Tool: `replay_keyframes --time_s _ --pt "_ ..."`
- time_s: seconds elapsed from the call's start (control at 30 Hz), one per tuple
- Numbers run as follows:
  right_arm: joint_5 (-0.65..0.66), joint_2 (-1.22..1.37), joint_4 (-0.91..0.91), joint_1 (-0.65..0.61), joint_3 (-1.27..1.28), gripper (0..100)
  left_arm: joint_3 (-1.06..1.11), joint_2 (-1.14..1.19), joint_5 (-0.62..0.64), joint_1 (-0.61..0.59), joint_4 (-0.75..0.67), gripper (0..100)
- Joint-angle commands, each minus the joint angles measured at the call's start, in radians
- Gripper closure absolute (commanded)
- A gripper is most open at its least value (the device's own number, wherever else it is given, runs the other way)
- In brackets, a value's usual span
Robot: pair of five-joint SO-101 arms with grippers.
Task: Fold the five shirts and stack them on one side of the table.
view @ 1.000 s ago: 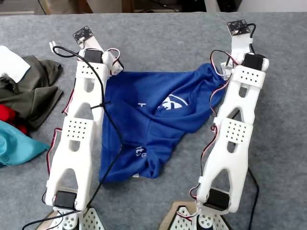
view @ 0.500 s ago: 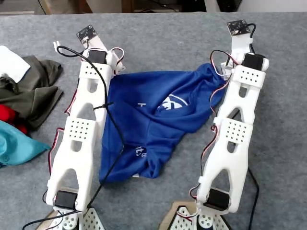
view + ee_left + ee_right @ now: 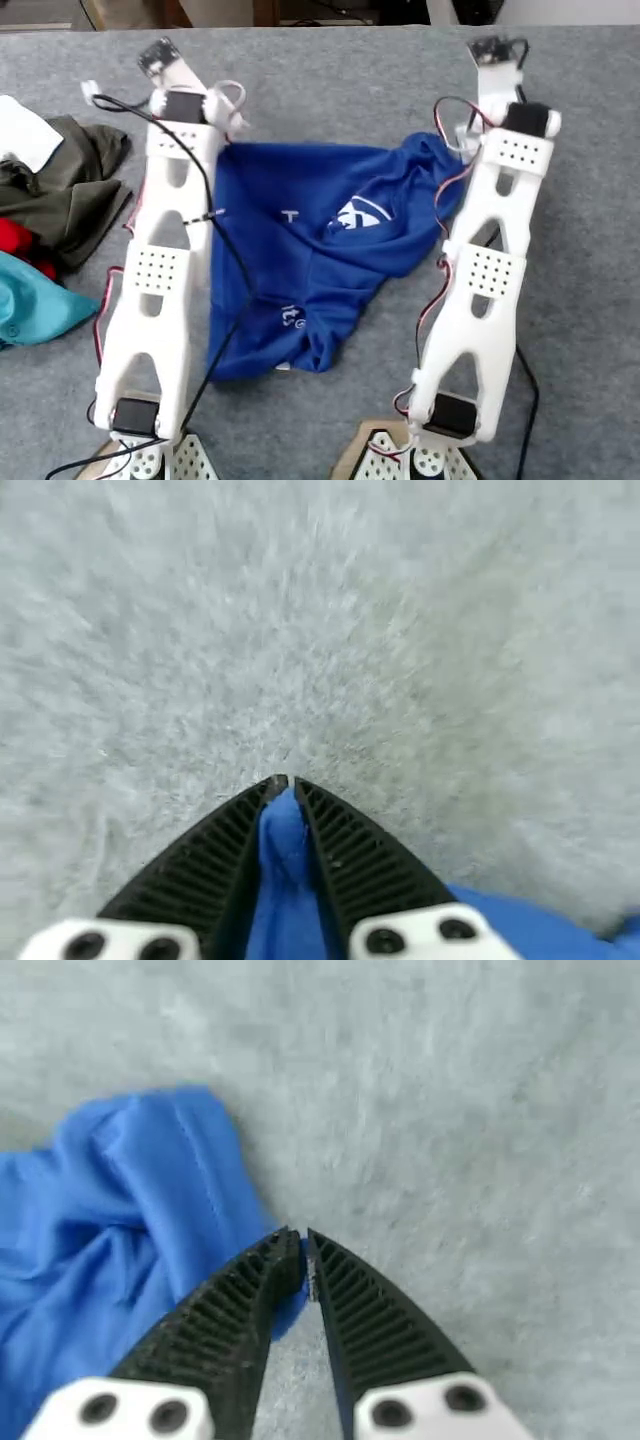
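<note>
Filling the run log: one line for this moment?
left pincer: shut on blue shirt | right pincer: shut on blue shirt | other shirts: heaped, unfolded

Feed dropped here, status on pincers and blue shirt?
Left pincer shut on blue shirt corner. Right pincer shut on opposite edge. Shirt rumpled, unfolded. Other shirts heaped beyond left arm.

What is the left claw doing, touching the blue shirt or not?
Touching. In the left wrist view, the left gripper pinches a fold of the blue shirt.
</note>
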Motion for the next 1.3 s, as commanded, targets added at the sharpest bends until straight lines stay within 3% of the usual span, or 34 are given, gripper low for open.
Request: replay_keyframes --time_s 0.0,0.23,0.53,0.67,0.87,1.0,1.27 --pt "-0.002 -0.249 0.014 -0.047 -0.044 99.5 -0.057 -0.173 -0.021 -0.032 0.049 98" --pt "-0.006 -0.585 0.008 -0.108 -0.044 99.5 -0.058 -0.415 -0.075 -0.064 0.095 98" --pt "-0.011 -0.997 -0.129 -0.122 -0.036 99.5 -0.055 -0.911 -0.267 -0.074 0.121 98" --pt "-0.089 -1.119 -0.121 -0.114 -0.035 99.5 -0.048 -1.158 -0.347 -0.074 0.121 98" --pt "-0.153 -1.133 -0.014 -0.077 -0.019 99.5 -0.048 -1.425 -0.470 -0.075 0.117 98" --pt "-0.199 -1.082 0.025 -0.077 0.047 99.5 -0.046 -1.466 -0.539 -0.075 0.117 98" --pt "-0.235 -0.961 -0.114 -0.085 0.189 99.5 -0.008 -1.457 -0.562 -0.199 0.069 98"
